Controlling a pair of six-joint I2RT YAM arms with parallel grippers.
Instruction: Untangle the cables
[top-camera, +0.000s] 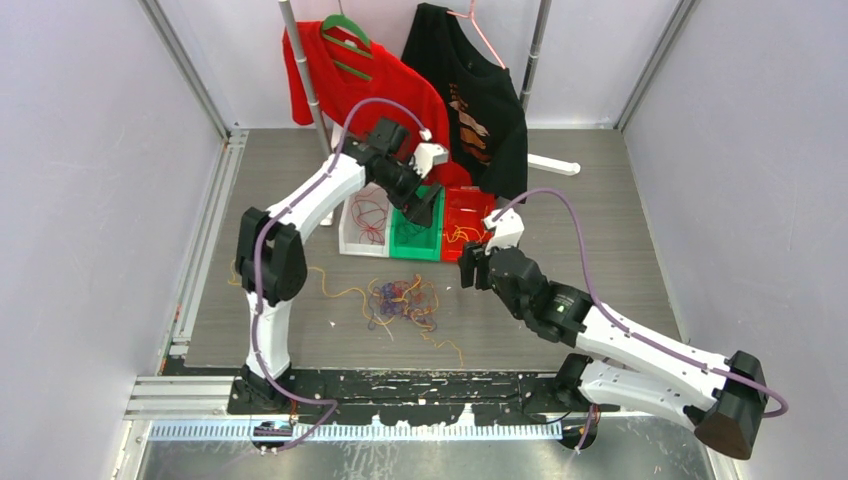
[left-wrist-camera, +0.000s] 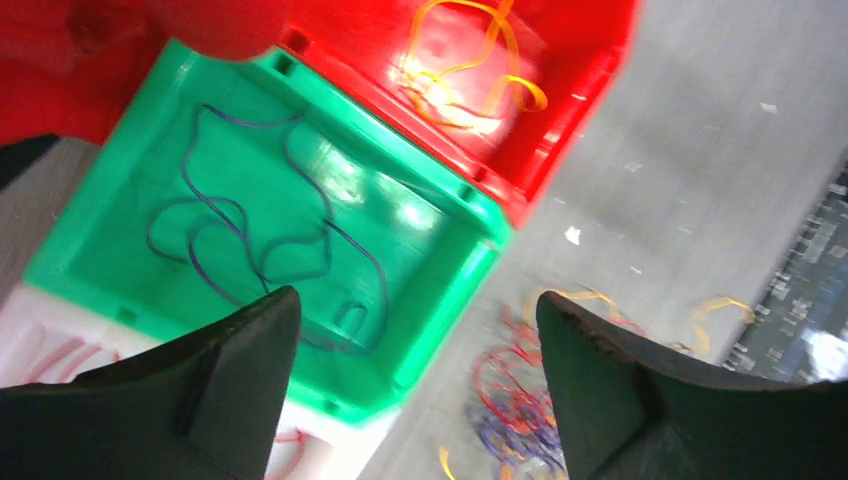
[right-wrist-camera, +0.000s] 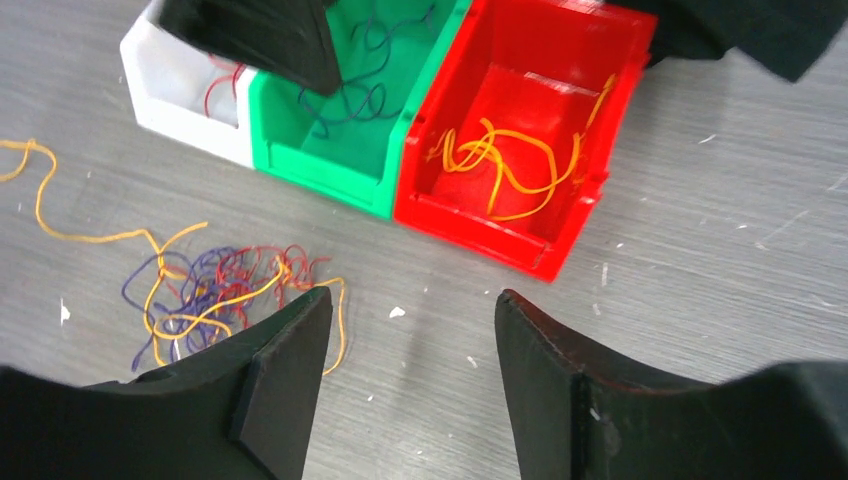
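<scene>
Clear only in wrist views: purple cables (left-wrist-camera: 245, 235) inside green bin (left-wrist-camera: 452, 295).

Overhead view from behind, wrist views close, angled down, sharing green bin (right-wrist-camera: 320, 175)

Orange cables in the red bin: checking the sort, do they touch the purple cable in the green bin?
Apart. Right wrist view: the bin walls stand between orange cables and purple cable.

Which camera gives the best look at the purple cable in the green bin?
Left wrist: it looks straight into the green bin, purple cable nearly whole. In the right wrist view the left gripper's finger hides part; the top view barely shows it.
</scene>
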